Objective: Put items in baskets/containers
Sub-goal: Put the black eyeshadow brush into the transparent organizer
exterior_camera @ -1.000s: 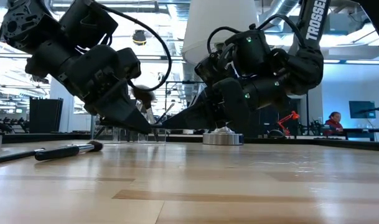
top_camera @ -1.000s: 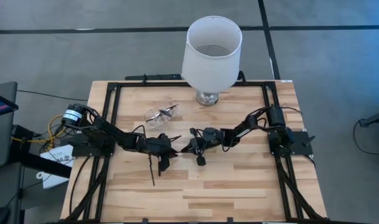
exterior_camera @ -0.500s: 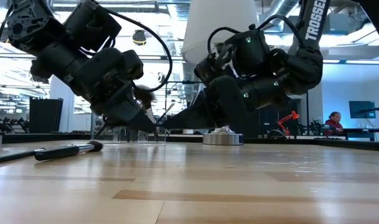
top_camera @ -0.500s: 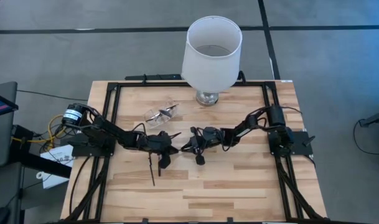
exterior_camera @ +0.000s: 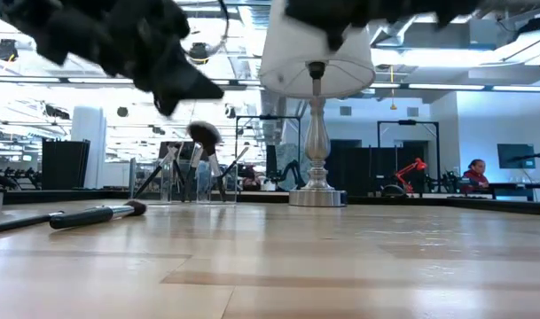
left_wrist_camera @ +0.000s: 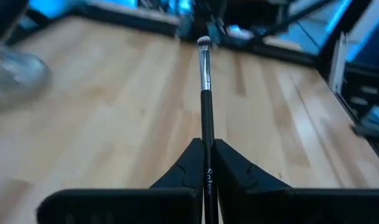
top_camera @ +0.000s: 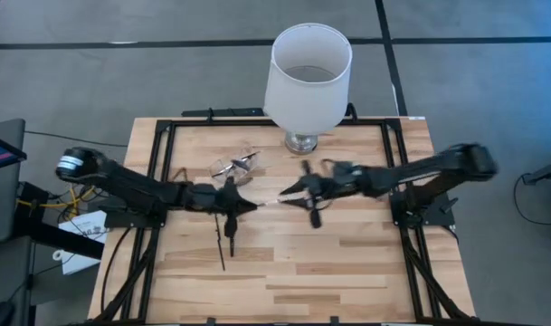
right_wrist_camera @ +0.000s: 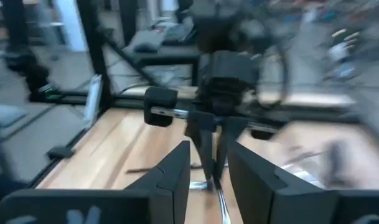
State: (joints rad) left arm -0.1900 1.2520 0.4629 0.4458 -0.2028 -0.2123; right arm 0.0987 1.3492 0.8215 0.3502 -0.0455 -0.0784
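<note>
One brush (left_wrist_camera: pixel 205 93) is sitting clamped between the left gripper's (top_camera: pixel 243 207) fingers (left_wrist_camera: pixel 177 174), its dark handle running out past them to a silver ferrule and a pale tip that is pointing toward the right arm. In the high view that brush is showing as a thin pale line between the two grippers. Half a second ago both grippers were meeting low over the middle of the table; now both arms are stretching out and lifting, the left elbow having swung out past the table's left edge, and in the low view the left gripper is hanging high above the wood instead of touching down.

Two more brushes (top_camera: pixel 223 246) are lying on the table (top_camera: pixel 347 272) just in front of the left gripper, unmoved. The clear container is standing behind the left gripper, near the lamp (top_camera: pixel 308 77), with several brushes showing inside it in the low view; it is in the same spot as before.

The right gripper (top_camera: pixel 289 189) is now pulling back and to the right of where it was, apart from the left one, its fingers (right_wrist_camera: pixel 170 177) parted by a narrow gap and holding nothing, facing the left gripper across the table.
</note>
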